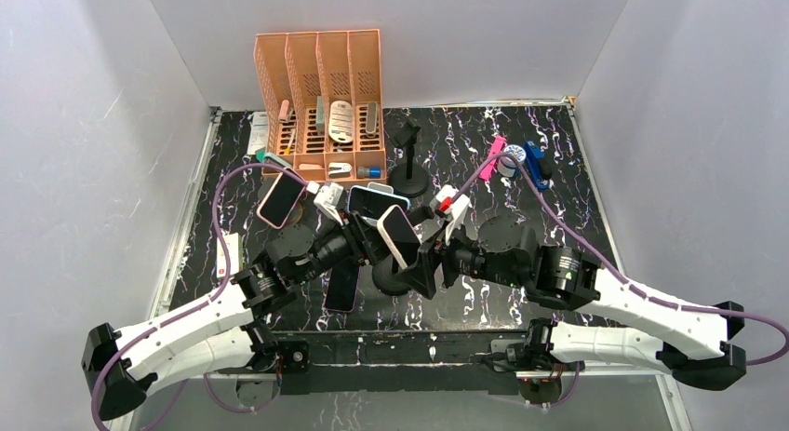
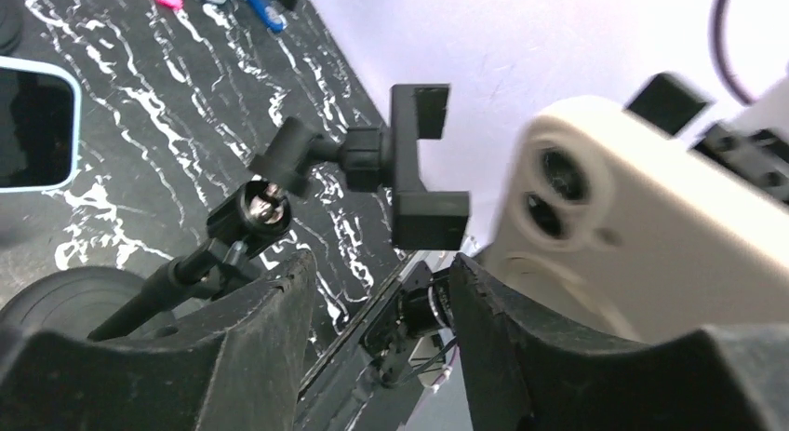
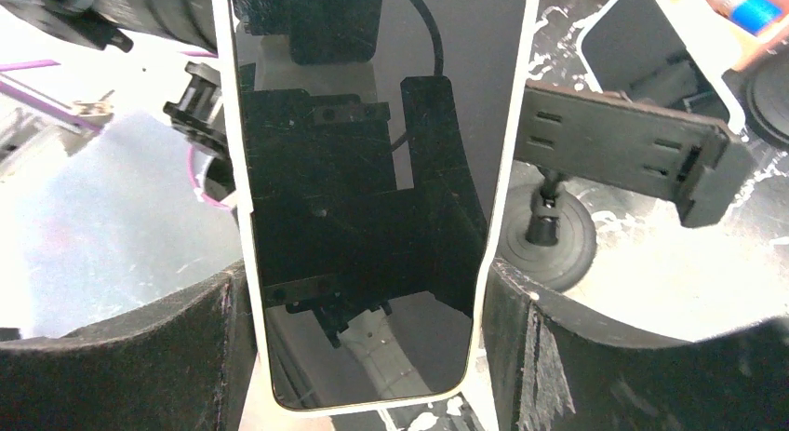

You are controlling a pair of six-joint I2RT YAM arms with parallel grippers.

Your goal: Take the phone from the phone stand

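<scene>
My right gripper (image 3: 361,296) is clamped across the cream-edged phone (image 3: 363,189), one finger on each long side, dark screen facing me. The phone is out of the phone stand (image 3: 625,154), which sits just beside it. My left gripper (image 2: 383,284) stands parted, nothing between its fingers, apparently just clear of the phone's back.
</scene>
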